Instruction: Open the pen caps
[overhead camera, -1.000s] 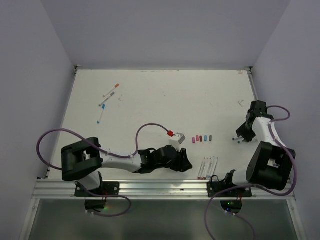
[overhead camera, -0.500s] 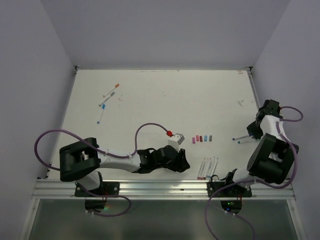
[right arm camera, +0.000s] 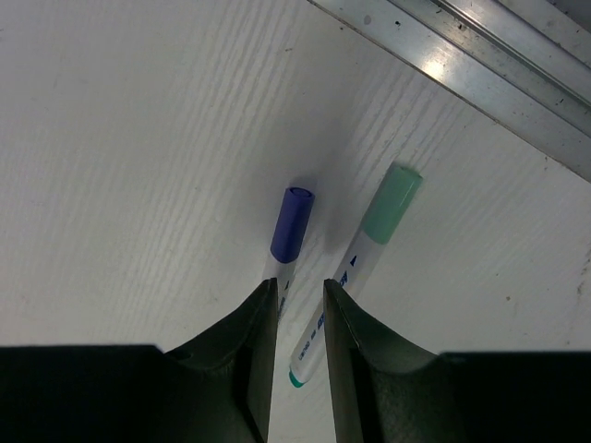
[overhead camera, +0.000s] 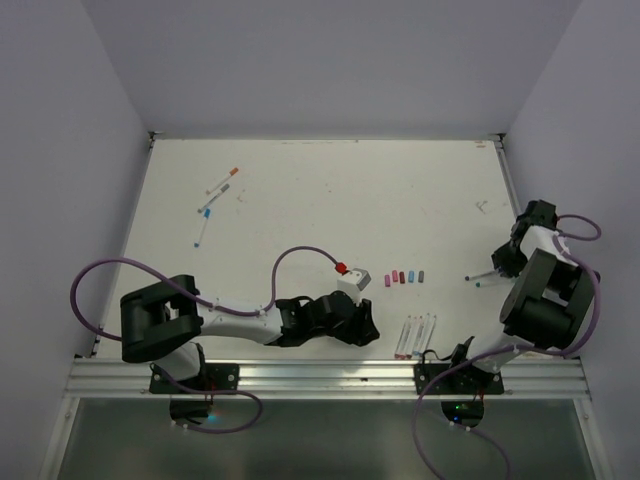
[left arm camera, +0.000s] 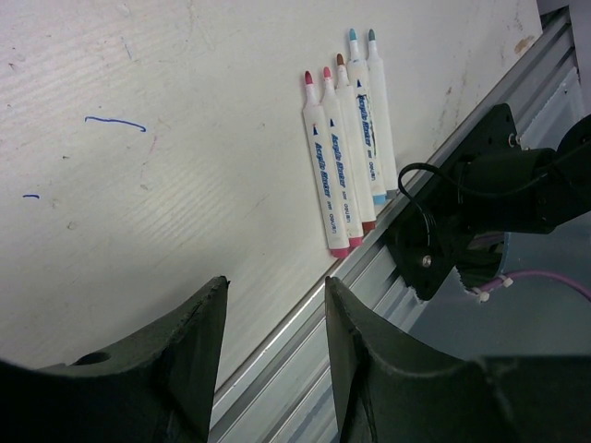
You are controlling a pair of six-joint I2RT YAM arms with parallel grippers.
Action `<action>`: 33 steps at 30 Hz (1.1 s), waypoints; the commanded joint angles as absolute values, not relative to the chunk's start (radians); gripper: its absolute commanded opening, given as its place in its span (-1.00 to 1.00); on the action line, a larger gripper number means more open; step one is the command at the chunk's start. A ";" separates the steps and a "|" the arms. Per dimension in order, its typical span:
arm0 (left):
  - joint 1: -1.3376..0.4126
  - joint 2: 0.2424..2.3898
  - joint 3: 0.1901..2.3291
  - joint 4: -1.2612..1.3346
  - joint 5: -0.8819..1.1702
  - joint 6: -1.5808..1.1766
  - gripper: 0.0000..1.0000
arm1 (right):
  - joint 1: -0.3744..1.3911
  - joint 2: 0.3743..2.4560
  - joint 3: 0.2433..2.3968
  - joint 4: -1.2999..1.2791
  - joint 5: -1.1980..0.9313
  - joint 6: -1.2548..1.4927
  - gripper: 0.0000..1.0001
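Two capped pens lie side by side at the right (overhead camera: 480,275). In the right wrist view one has a blue cap (right arm camera: 293,223) and one a green cap (right arm camera: 391,203). My right gripper (right arm camera: 300,288) hovers low over their barrels, jaws slightly apart and holding nothing; it also shows in the top view (overhead camera: 504,262). Several loose caps (overhead camera: 405,276) lie in a row mid-table. Several uncapped pens (left arm camera: 346,157) lie near the front rail (overhead camera: 415,335). My left gripper (left arm camera: 274,297) is open and empty, low beside them (overhead camera: 374,326).
Three more capped pens (overhead camera: 215,200) lie at the far left. The metal front rail (left arm camera: 305,341) and the right arm's base (left arm camera: 480,203) are close to the left gripper. The table's right edge rail (right arm camera: 480,46) runs just beyond the two pens.
My right gripper has moved a little to the right, still over the two pens. The left arm has not moved.
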State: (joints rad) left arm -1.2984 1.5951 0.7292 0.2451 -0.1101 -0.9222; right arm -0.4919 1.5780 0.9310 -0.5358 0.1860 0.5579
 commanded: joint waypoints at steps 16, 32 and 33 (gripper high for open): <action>-1.281 1.589 0.726 0.282 -0.077 -0.890 0.00 | -0.497 1.635 0.986 -0.483 0.207 0.571 -0.31; -1.258 1.600 0.712 0.308 -0.046 -0.890 0.00 | -0.495 1.704 0.982 -0.453 0.209 0.566 -0.55; -1.258 1.598 0.710 0.310 -0.046 -0.890 0.00 | -0.495 1.703 0.980 -0.445 0.207 0.561 -0.67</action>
